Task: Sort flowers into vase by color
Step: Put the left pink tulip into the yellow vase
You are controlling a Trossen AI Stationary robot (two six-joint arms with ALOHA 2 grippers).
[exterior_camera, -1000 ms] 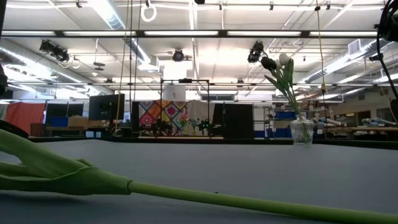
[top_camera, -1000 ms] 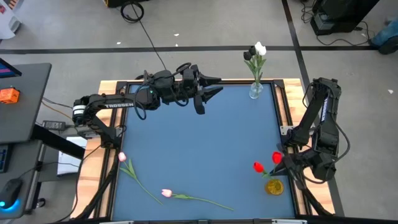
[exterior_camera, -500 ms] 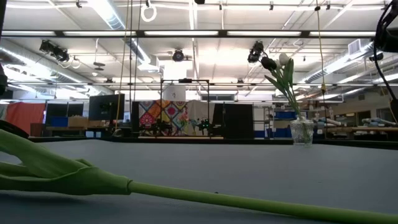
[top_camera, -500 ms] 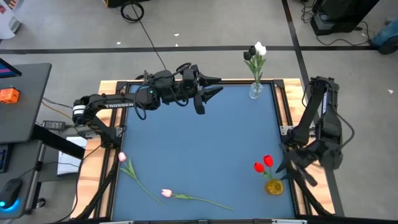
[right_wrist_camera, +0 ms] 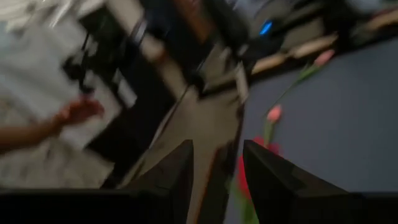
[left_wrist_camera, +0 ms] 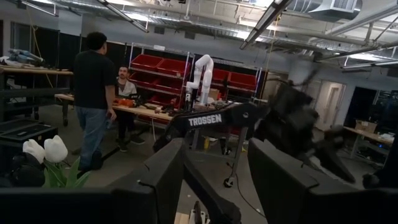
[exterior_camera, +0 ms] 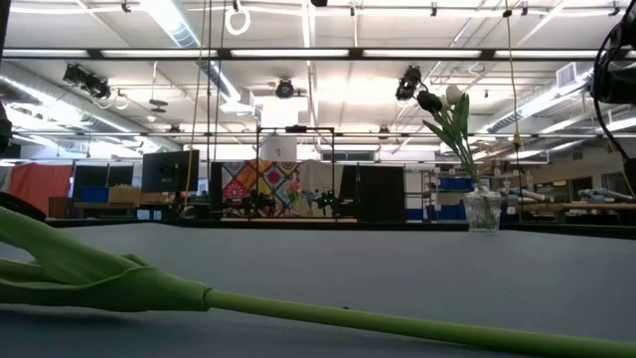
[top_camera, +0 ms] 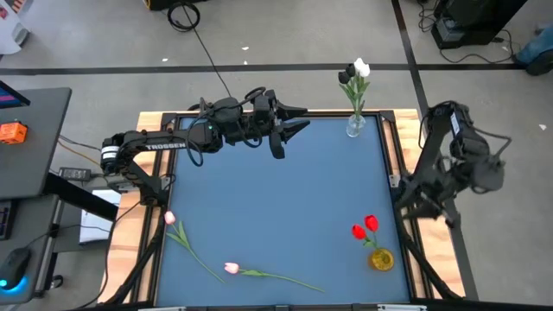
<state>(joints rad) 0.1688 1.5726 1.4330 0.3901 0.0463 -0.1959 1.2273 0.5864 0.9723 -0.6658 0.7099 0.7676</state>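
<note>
Red tulips [top_camera: 365, 227] stand in a yellow vase [top_camera: 381, 258] near my right tool [top_camera: 442, 213], whose fingers are apart and empty. White and black tulips [top_camera: 356, 71] fill the clear vase [top_camera: 355, 126]. Pink tulips [top_camera: 232, 269] lie on the bench [top_camera: 285, 199]. My left tool [top_camera: 292, 123] is open.

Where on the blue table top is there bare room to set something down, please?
The wide middle of the blue table top is bare, bordered by the left gripper at the back, the clear glass vase of white and black tulips, the red tulips in the yellow vase, and the pink tulips lying along the front-left edge, where it is crowded.
</note>
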